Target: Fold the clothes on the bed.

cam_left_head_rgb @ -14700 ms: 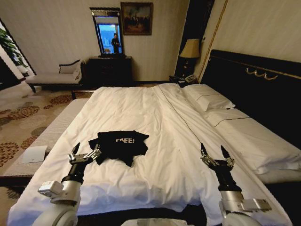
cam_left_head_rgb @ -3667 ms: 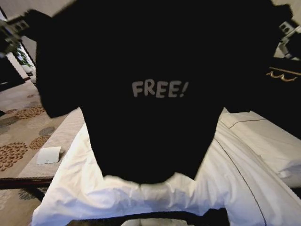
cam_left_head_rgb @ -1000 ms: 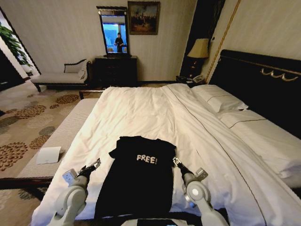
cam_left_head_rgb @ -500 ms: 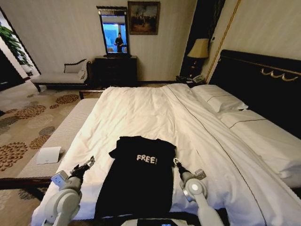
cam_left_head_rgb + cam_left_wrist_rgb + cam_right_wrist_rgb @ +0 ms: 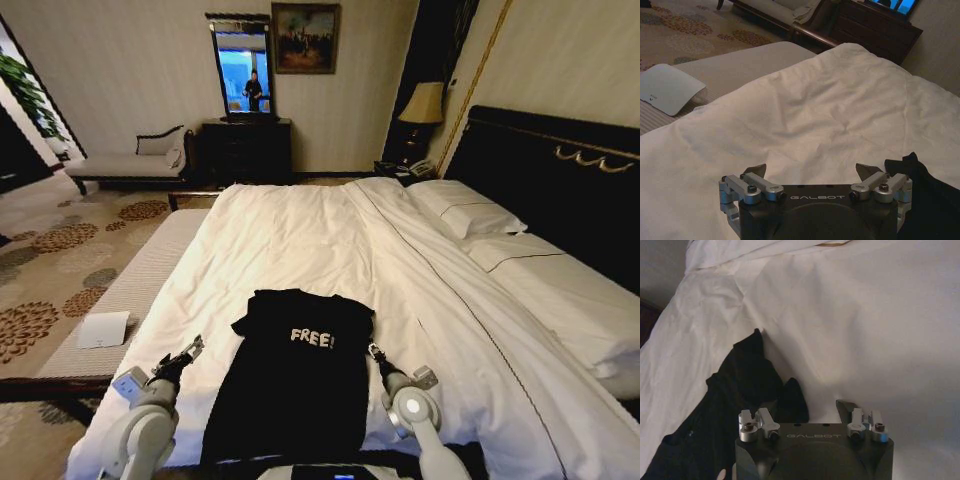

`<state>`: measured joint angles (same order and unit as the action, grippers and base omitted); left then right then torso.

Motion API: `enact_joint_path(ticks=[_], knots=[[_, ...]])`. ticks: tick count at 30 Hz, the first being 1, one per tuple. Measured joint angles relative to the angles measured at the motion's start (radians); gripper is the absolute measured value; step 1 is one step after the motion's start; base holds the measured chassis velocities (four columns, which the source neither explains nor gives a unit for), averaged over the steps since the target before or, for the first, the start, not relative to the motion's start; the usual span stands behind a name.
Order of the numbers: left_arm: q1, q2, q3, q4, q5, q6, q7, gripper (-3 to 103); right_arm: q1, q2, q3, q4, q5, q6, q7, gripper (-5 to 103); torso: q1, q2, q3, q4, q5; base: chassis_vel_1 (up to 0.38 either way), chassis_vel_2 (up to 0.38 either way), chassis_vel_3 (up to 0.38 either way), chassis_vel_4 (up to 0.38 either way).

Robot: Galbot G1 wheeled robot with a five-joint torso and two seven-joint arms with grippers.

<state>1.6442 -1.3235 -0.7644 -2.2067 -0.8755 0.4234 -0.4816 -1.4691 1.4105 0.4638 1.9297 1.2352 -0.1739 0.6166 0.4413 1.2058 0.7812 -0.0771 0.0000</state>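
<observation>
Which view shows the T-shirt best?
The head view: the whole T-shirt lies flat on the bed, "FREE!" readable, between the left gripper and right gripper. The left wrist view catches a dark edge; the right wrist view shows a sleeve and side.
</observation>
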Motion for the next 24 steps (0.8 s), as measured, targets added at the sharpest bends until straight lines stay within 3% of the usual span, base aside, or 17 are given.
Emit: enact_joint_path(ticks=[5, 9, 11, 13, 18, 24], knots=[[-0.001, -0.002, -0.001, 0.0, 0.005, -0.001, -0.002, 100, -0.005, -0.001, -0.003, -0.017, -0.015, 0.007, 0.0, 63, 0.0, 0.0, 0.0, 0.0, 0.0, 0.0, 0.0, 0.0, 0.0], [-0.001, -0.005, 0.0, -0.001, 0.009, -0.001, -0.005, 100, 0.001, 0.007, -0.011, -0.024, -0.018, 0.008, 0.001, 41, 0.0, 0.0, 0.0, 0.0, 0.0, 0.0, 0.0, 0.0, 0.0], [-0.001, -0.006, 0.0, -0.002, 0.009, -0.001, -0.005, 100, 0.005, 0.009, -0.014, -0.026, -0.018, 0.008, 0.002, 41, 0.0, 0.0, 0.0, 0.0, 0.0, 0.0, 0.0, 0.0, 0.0], [-0.001, -0.008, 0.0, -0.002, 0.009, -0.001, -0.007, 100, 0.015, 0.01, -0.018, -0.032, -0.018, 0.008, 0.004, 31, 0.0, 0.0, 0.0, 0.0, 0.0, 0.0, 0.0, 0.0, 0.0], [0.0, -0.007, -0.004, -0.003, 0.01, -0.001, -0.008, 100, 0.035, 0.009, -0.023, -0.045, -0.018, 0.009, 0.006, 18, 0.0, 0.0, 0.0, 0.0, 0.0, 0.0, 0.0, 0.0, 0.0], [-0.002, -0.016, 0.0, 0.007, 0.013, -0.001, -0.009, 100, 0.059, 0.003, -0.025, -0.06, -0.017, 0.009, 0.009, 15, 0.0, 0.0, 0.0, 0.0001, 0.0, 0.0, 0.0, 0.0, 0.0]])
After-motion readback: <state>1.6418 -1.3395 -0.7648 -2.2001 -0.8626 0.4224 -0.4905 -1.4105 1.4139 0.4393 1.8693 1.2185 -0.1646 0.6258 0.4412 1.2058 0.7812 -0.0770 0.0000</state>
